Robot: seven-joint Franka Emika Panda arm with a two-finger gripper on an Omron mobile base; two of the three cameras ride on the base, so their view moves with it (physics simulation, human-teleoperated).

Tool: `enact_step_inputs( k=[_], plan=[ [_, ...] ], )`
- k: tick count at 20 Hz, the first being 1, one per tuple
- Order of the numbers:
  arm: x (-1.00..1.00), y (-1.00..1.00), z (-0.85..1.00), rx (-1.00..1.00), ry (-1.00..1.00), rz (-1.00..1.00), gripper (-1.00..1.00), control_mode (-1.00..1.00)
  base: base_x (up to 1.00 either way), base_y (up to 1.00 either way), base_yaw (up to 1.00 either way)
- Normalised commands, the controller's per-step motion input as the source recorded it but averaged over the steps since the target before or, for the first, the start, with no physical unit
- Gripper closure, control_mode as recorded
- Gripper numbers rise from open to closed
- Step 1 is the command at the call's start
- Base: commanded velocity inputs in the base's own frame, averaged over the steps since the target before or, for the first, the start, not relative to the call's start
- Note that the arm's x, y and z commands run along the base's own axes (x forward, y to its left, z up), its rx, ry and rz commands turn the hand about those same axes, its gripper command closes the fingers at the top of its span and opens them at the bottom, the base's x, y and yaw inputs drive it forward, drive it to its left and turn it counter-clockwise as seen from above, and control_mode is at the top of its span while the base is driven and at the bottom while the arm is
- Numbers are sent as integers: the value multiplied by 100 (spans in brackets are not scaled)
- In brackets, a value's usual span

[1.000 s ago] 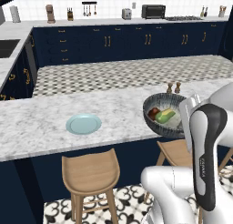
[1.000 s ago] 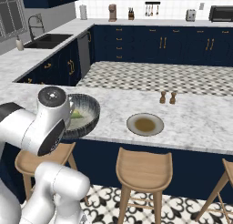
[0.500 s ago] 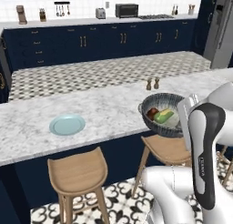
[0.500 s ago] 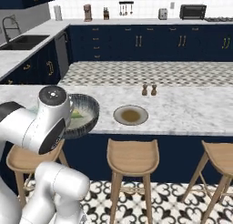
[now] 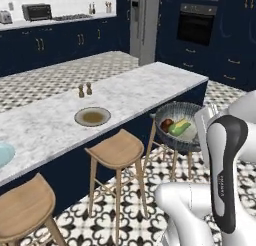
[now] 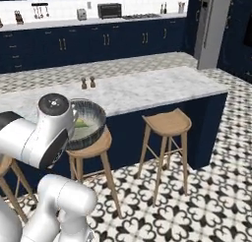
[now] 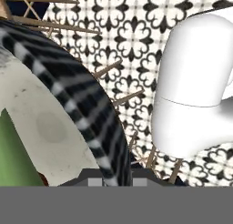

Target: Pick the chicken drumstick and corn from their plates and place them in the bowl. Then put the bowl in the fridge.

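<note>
A: Shifted wholesale since a second ago. Base turned and rolled, so cameras moved, not the kitchenware. Now facing the far end of the island counter [image 5: 145,85].

B: And the load?

A: Both foods already in the bowl [image 5: 181,126]. Chicken drumstick [image 5: 166,125] and corn [image 5: 180,127] lying side by side, touching. Plates bare on the counter: grey-rimmed plate [image 5: 92,116] near the shakers, light-blue plate [image 5: 4,154] at the left edge of the left base view.

B: Left to do?

A: Judging by that, only the fridge leg. Fridge [image 5: 142,25] well apart, beyond the counter's end, door apparently closed, so likely needs opening first.

B: Arm?

A: Folded close to the body, elbow high. Bowl carried roughly level in the air, off the counter, beside a stool [image 5: 117,149] and over the tiled floor. Gripper [image 7: 113,175] clamped tight on the bowl's rim.
</note>
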Motion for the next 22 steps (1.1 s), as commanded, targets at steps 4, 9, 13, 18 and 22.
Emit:
enact_step_inputs(
  k=[4,9,13,18,22],
  plan=[
    [0,0,0,0,0,0,100,100,14,-100,-56],
    [0,0,0,0,0,0,100,100,66,-100,-28],
    [0,0,0,0,0,0,100,100,96,-100,-16],
    [0,0,0,0,0,0,100,100,100,-100,-12],
    [0,0,0,0,0,0,100,100,100,-100,-10]
  ],
)
